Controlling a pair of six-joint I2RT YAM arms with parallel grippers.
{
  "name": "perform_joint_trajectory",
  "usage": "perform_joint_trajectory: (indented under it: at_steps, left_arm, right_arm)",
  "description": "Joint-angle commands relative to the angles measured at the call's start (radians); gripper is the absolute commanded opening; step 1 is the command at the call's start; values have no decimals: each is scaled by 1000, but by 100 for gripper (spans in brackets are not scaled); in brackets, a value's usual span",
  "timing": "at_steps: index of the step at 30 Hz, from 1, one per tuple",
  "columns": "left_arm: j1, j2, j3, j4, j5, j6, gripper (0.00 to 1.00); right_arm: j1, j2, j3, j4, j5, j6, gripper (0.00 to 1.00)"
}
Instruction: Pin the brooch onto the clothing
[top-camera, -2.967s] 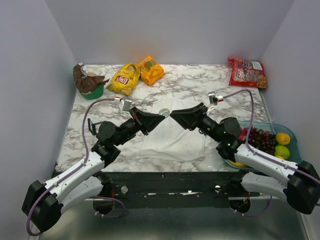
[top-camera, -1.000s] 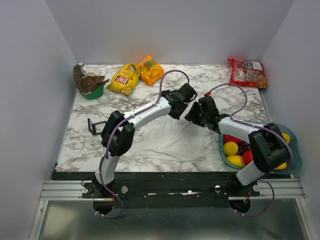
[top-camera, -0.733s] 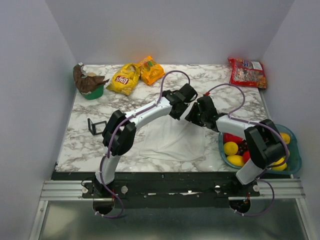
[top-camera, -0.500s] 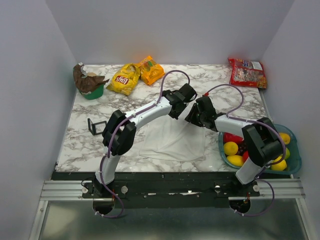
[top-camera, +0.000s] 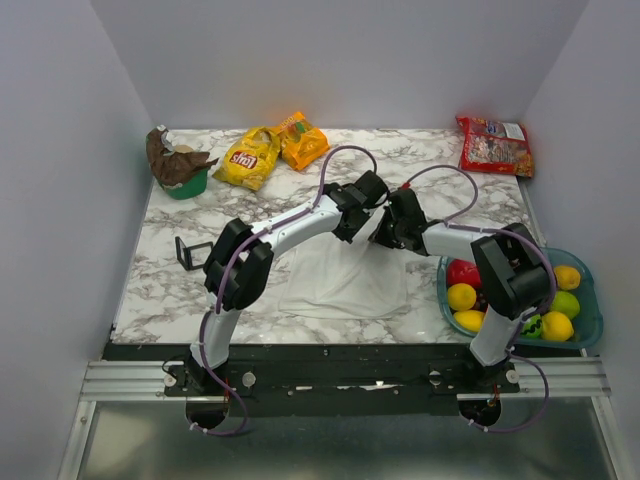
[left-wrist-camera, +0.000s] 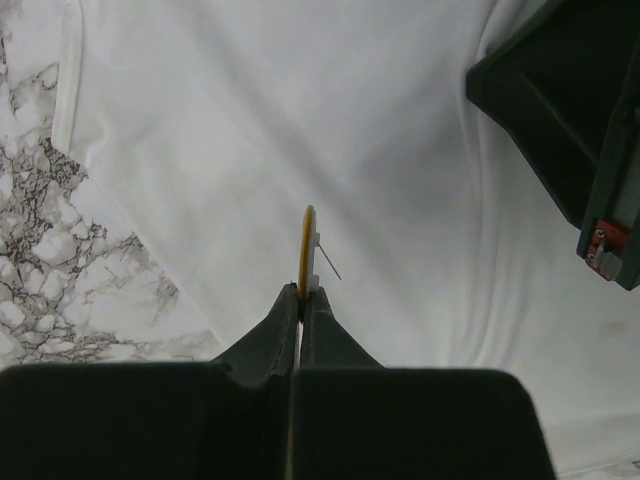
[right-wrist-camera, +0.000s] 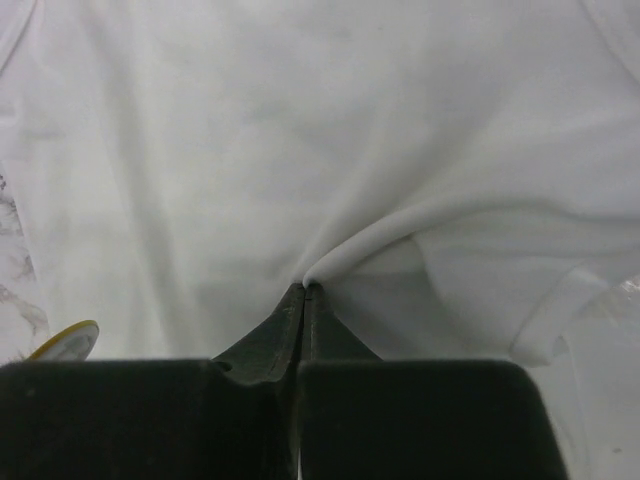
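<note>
The brooch (left-wrist-camera: 308, 248) is a thin gold disc seen edge-on, its pin sticking out to the right. My left gripper (left-wrist-camera: 300, 292) is shut on it, just above the white clothing (left-wrist-camera: 300, 110). My right gripper (right-wrist-camera: 303, 292) is shut on a raised fold of the clothing (right-wrist-camera: 400, 235). A small yellow-rimmed disc (right-wrist-camera: 65, 340) peeks in at the lower left of the right wrist view. From above, the left gripper (top-camera: 352, 230) and right gripper (top-camera: 381, 236) meet tip to tip over the top edge of the clothing (top-camera: 340, 278).
A blue tray (top-camera: 592, 310) of lemons, grapes and red fruit sits at the right. Yellow and orange snack bags (top-camera: 248, 157) lie at the back, a red bag (top-camera: 493, 145) at back right. A green bowl (top-camera: 180, 170) and a small black frame (top-camera: 190, 253) are at the left.
My right gripper has closed, pinching up a fold of the clothing, and its arm has shifted slightly left toward the left gripper. The left gripper keeps holding the brooch in place.
</note>
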Motion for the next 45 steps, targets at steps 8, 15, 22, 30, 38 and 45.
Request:
perform_joint_trajectory:
  at_steps: [8, 15, 22, 30, 38, 45]
  left_arm:
    - [16, -5, 15, 6, 28, 6, 0]
    - [-16, 84, 115, -34, -44, 28, 0]
    - [-48, 176, 227, -75, -124, 49, 0]
    - [-96, 303, 331, -106, -256, 94, 0]
    - [-145, 387, 389, -146, -393, 138, 0]
    - [-191, 412, 414, -156, -434, 171, 0]
  right_arm:
    - [6, -12, 33, 17, -58, -14, 13]
    - [-18, -267, -91, -29, 61, -9, 55]
    - [-32, -584, -259, -98, 172, -20, 71]
    - [-32, -859, -409, -150, 204, -20, 74]
    - [-32, -1057, -500, -193, 215, -3, 75]
    - [-32, -1045, -498, -199, 207, 5, 76]
